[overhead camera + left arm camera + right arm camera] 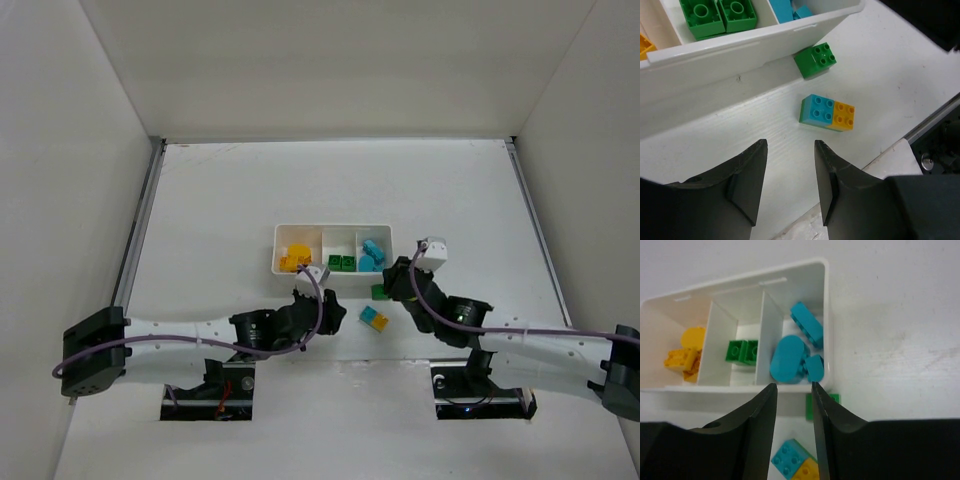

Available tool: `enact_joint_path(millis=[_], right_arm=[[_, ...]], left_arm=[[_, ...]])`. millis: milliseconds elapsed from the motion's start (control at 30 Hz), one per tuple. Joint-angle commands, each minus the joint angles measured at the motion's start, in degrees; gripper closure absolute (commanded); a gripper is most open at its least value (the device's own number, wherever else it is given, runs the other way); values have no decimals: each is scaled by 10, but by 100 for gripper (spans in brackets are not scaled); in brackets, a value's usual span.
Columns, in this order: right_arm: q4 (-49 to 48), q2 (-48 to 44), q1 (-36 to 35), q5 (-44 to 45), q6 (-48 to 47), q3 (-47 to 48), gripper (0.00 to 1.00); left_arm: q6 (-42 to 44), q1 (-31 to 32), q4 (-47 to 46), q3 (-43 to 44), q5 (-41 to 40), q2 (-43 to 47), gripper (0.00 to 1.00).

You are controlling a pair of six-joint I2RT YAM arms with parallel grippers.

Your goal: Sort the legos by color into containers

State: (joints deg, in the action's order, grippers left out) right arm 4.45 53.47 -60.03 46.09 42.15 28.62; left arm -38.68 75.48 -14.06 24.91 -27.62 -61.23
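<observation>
The left end effector point(790, 145) is hanging over the surface point(220, 200) with its fingers well apart, gripping nothing and touching nothing. The right end effector point(793, 386) is holding its fingers a narrower gap apart, and nothing is sitting between them. It is hovering at the near right corner of the tray point(827, 300).

The left wrist view is showing the loose green brick point(815, 60) in full, resting against the tray's near wall. In the right wrist view that brick is largely hidden behind the right finger, and whether the finger is touching it cannot be told. The left wrist view is also showing a cyan-and-orange piece point(827, 112), two bricks joined side by side on top of a green one, lying on the surface just near of the loose green brick and apart from it. The right wrist view is showing only part of it between the fingers.

The tray is lying far of both end effectors. The right wrist view is giving the clearest look into its three compartments. The left one is holding the yellow legos point(685, 352), the middle one the green legos point(742, 351), and the right one the cyan legos point(800, 347).
</observation>
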Motion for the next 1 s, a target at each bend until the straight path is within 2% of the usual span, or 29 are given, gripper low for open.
enact_joint_path(millis=[0,33,100,167,367,633,900,967], right_arm=[[121,2,-21,13,96,-7,58],[138,10,-28,10,114,-7,54],[154,35,-36,-5,134,-7,39],[152,64,-36,-26,139,-6,30],[69,138,-30,-56,100,0,17],[10,218,9,-55,79,20,21],[-9,308,9,-52,102,48,37],[-8,327,6,-49,107,53,45]], left_arm=[[3,-13,-27,19,-1,6,60],[4,-15,-27,19,2,6,60],[5,-21,-30,19,5,8,59],[3,-24,-33,16,8,9,59],[1,-25,-36,13,13,9,59],[0,-25,-32,7,13,28,59],[11,-34,-23,3,13,56,59],[11,-36,-18,0,13,65,59]])
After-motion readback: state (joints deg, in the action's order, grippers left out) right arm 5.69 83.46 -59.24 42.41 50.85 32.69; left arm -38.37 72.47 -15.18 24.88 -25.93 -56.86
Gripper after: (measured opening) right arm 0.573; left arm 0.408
